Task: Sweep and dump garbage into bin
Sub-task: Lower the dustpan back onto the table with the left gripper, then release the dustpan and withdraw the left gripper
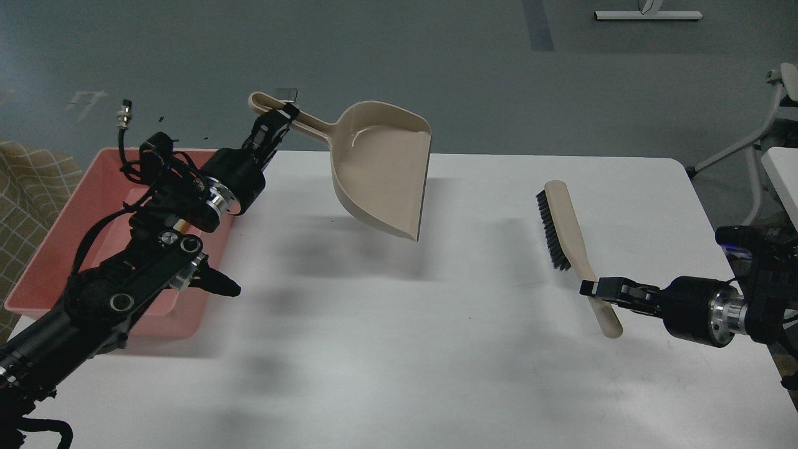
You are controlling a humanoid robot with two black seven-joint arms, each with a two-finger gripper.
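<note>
The pink bin (75, 224) stands at the table's left edge; my left arm covers most of its inside, so the yellow sponge piece and the bread-like slice are hidden. My left gripper (279, 118) is shut on the long handle of the beige dustpan (383, 174) and holds it in the air, tilted, above the table's middle and right of the bin. My right gripper (592, 290) is shut on the handle of the beige brush (564, 227), whose black bristles face left, just over the table at the right.
The white table (399, 349) spreads in front. A patterned beige cloth (31, 174) lies at the far left beyond the bin. A white stand (757, 137) and another table edge are at the far right.
</note>
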